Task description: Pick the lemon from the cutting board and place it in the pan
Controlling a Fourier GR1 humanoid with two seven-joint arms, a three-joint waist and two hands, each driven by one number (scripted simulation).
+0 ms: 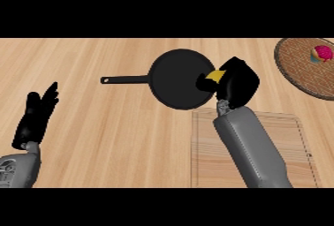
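right hand (236, 84) curled round lemon (212, 77)

Pale wooden counter top (98, 132) with lengthwise grain, evenly lit, a round woven mat (300, 70) at far right

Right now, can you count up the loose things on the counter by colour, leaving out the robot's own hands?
Black: 1, the round black frying pan
Yellow: 1, the lemon held in the right hand
Pale wood: 1, the rectangular cutting board
Brown: 1, the round woven plate
Pink: 1, a small item on that plate
Total: 5
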